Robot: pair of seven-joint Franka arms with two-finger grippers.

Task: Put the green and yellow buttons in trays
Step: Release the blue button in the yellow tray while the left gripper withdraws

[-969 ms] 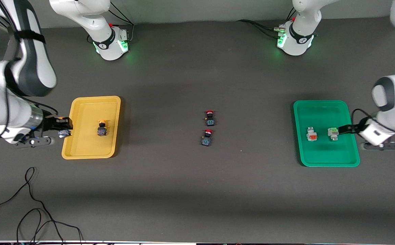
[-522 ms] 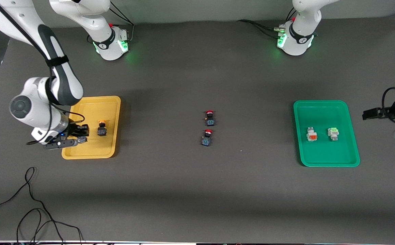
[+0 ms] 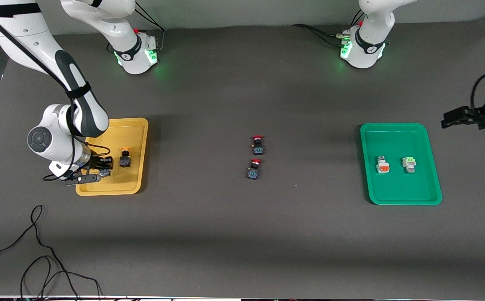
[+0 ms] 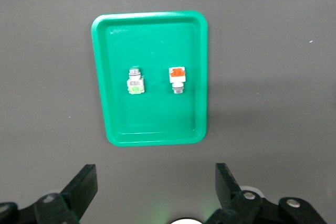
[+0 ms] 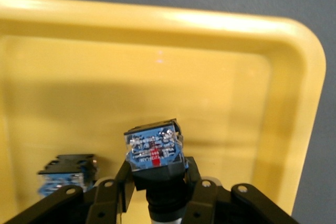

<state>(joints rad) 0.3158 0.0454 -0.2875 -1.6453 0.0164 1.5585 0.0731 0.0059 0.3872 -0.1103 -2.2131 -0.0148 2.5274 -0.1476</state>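
One black-bodied push button [image 5: 155, 153] sits clamped in the right gripper [image 3: 100, 169] jaws over the shallow yellow plastic tray [image 3: 136, 125], near its right-arm edge, while the left gripper [image 3: 455, 119] waits wide open.

No writing can be read anywhere here. The black-bodied button [image 5: 155, 153] clamped in the right gripper [image 5: 157, 192] carries a blue label with pale print and a red patch, but the characters are too small to make out. A second button [image 5: 67, 174] lying in the yellow tray [image 5: 294, 103] shows the same kind of blue label, equally unreadable. Each robot base [image 3: 136, 52] bears a small round emblem on its dark collar, with no letters that can be told apart.
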